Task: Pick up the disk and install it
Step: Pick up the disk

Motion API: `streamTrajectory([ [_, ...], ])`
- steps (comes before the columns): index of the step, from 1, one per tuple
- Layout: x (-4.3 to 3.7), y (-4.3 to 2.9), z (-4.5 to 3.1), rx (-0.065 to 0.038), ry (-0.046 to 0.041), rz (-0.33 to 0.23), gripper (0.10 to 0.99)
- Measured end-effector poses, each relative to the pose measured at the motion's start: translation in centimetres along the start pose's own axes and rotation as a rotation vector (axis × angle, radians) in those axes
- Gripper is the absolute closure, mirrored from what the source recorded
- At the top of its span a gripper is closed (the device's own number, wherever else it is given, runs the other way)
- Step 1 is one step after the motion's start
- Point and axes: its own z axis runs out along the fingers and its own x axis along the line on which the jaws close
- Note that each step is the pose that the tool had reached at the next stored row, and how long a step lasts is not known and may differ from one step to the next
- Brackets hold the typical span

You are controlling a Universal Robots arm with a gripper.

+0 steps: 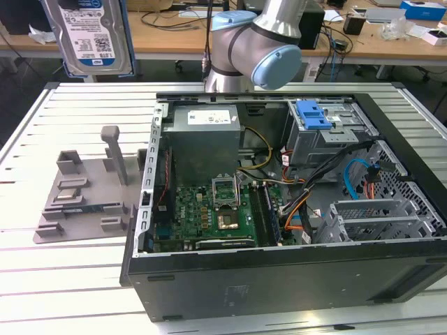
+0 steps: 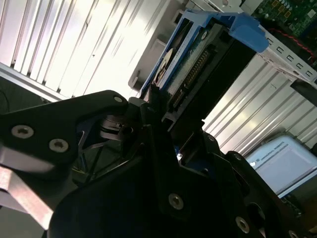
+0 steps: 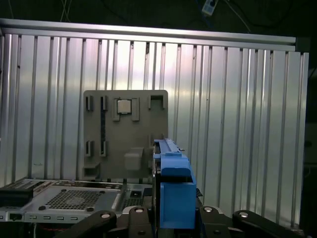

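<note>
The disk (image 1: 91, 33), silver with a white-and-blue label and blue carrier rails, hangs high above the table at the exterior view's upper left. In the second wrist view the disk (image 2: 190, 67) stands on edge between black fingers (image 2: 151, 106), its connector side showing. In the first wrist view its blue carrier (image 3: 175, 191) sits edge-on in my gripper (image 3: 174, 218), which is shut on it. The arm's elbow (image 1: 255, 42) stands behind the computer case.
An open computer case (image 1: 279, 279) lies on the slatted aluminium table (image 1: 70, 279), holding a grey power supply (image 1: 206, 129), a motherboard (image 1: 209, 209), loose cables and a blue-handled drive cage (image 1: 318, 125). A grey fixture plate (image 1: 84, 199) with an upright post sits left of the case.
</note>
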Motion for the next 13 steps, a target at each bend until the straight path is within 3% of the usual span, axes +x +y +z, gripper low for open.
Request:
streamTrajectory([
  [7, 0.13, -2.42, -0.04, 0.000, 0.0000, 0.000, 0.722],
  [9, 0.20, -3.93, -0.05, 0.000, 0.0000, 0.000, 0.722],
  [13, 0.31, -5.94, -0.08, 0.000, 0.0000, 0.000, 0.722],
])
